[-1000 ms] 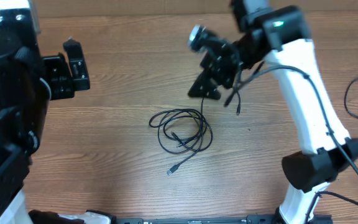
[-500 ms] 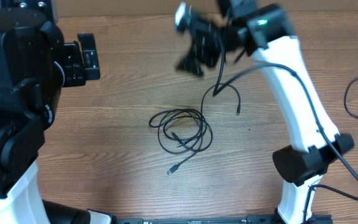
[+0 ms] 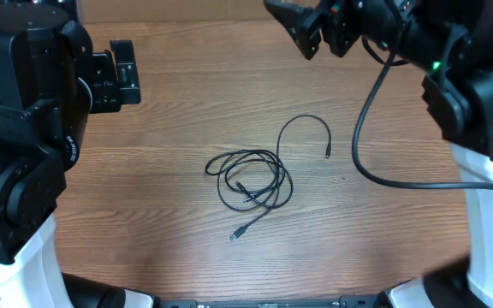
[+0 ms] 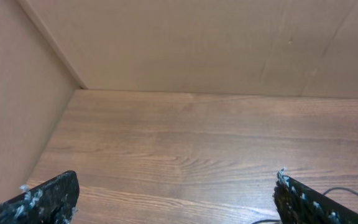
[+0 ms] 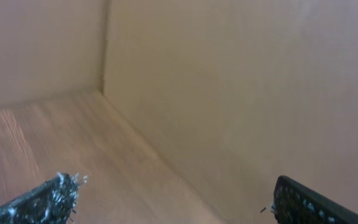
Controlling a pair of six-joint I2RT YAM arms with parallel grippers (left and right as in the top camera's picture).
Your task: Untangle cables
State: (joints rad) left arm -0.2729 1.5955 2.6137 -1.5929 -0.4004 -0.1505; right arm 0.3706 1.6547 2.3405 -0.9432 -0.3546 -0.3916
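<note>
The cables (image 3: 251, 180) lie in the middle of the wooden table (image 3: 178, 111) as tangled loose black loops. One strand arcs up and right to a plug end (image 3: 328, 152); another plug end (image 3: 236, 233) points toward the front. A bit of black cord shows at the bottom right of the left wrist view (image 4: 344, 191). My left gripper (image 3: 118, 75) is open and empty at the far left, apart from the cables. My right gripper (image 3: 302, 26) is open and empty, raised at the far edge above the cables; its view shows only wall and table.
A beige wall (image 4: 197, 43) stands along the table's far edge, with a side wall at the left. A thick black robot cable (image 3: 375, 103) hangs in a loop from the right arm over the table's right part.
My right gripper has risen toward the far edge. The cable strand still lies on the table as an arc. The left arm has shifted slightly right.
</note>
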